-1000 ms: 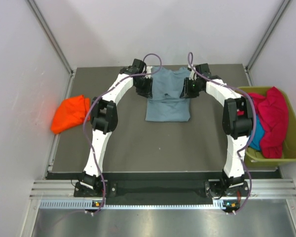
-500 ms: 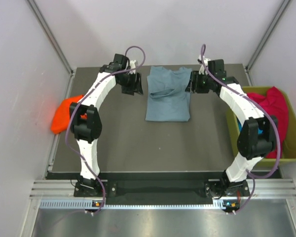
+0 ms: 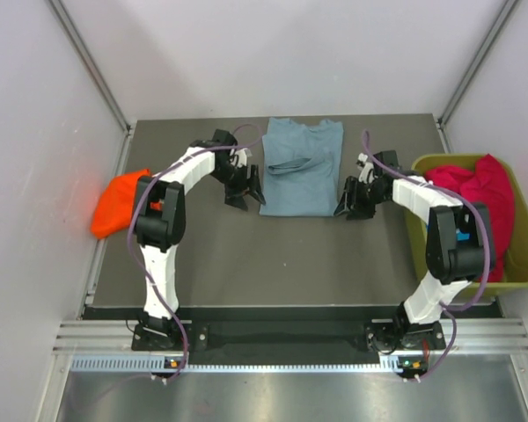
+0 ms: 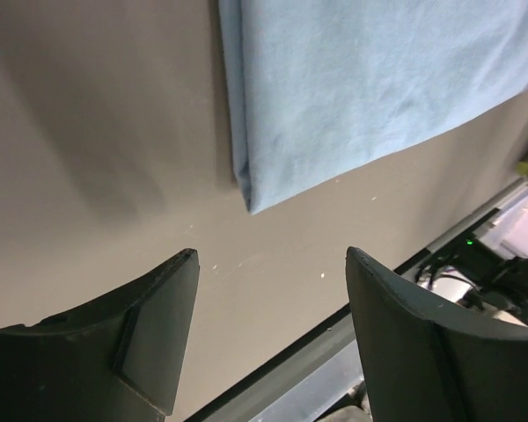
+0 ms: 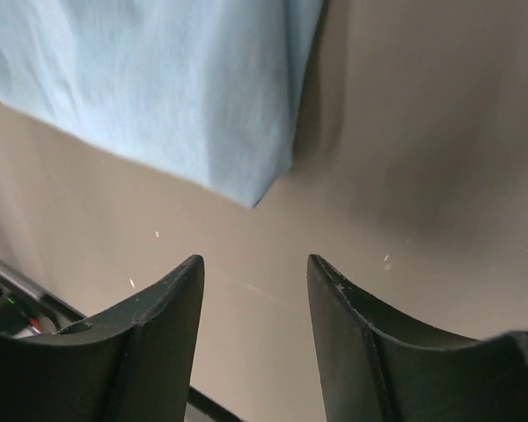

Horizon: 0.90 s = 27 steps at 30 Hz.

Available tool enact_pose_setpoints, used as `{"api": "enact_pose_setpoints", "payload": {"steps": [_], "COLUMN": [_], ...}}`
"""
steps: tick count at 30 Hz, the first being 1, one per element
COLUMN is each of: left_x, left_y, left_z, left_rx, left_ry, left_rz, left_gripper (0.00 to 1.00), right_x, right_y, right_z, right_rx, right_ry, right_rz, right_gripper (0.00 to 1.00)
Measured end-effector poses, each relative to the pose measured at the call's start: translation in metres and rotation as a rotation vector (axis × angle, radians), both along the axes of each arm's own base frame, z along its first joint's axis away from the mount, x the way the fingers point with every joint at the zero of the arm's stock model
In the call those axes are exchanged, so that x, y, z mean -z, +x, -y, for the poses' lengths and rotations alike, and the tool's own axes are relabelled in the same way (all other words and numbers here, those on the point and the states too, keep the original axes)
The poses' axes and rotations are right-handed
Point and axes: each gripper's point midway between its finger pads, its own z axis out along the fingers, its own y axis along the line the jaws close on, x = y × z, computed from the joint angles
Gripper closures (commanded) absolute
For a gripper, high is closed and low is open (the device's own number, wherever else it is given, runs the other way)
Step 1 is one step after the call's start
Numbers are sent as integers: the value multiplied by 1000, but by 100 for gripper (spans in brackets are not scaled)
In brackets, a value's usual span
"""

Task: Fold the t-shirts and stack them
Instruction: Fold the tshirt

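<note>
My left hand [image 4: 273, 299] has its jaws apart with nothing between them. It hovers just off the near-left corner of the grey-blue t-shirt [image 4: 361, 88]. My right hand [image 5: 255, 290] mirrors it, also open and empty, just off the near-right corner of the same shirt.

From above, that shirt lies flat in the middle of the worktop [image 3: 246, 255], towards the far edge. Its sides look folded in, making a narrow panel with the collar end at the back. I judge this one about half done. It probably needs at least one more fold, end to end, before it can start a stack.

Further out, the orange-red t-shirt [image 3: 123, 202] sits crumpled at the left edge of the worktop, unfolded and well apart from the grey-blue one. On the right, the olive bin [image 3: 524, 259] holds the crimson-pink t-shirt [image 3: 488, 198], heaped and spilling over the rim. Below it is a sliver of teal t-shirt [image 3: 462, 237], mostly hidden by my right arm.

By my count:
- Four t-shirts: one partly folded, three untouched.
- One bin.
- Two hands, both free.

No stack exists yet, so most of the job is ahead.
</note>
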Motion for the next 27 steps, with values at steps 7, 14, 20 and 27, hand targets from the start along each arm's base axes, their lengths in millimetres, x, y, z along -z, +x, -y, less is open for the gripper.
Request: {"api": "enact_pose_setpoints", "payload": {"steps": [7, 14, 20, 27], "left_x": [18, 28, 32, 37], "left_y": [2, 1, -1, -8], "left_z": [7, 12, 22, 33], "left_rx": [-17, -18, -3, 15], "left_ry": [-30, -38, -45, -49], "left_rz": [-50, -79, -83, -103], "left_gripper": [28, 31, 49, 74], "right_x": [16, 28, 28, 34], "right_y": [20, 24, 36, 38], "right_z": [4, -7, -12, -14], "right_rx": [70, 80, 83, 87], "right_ry": [70, 136, 169, 172], "right_rz": [-18, -74, -73, -81], "right_gripper": [51, 52, 55, 86]}}
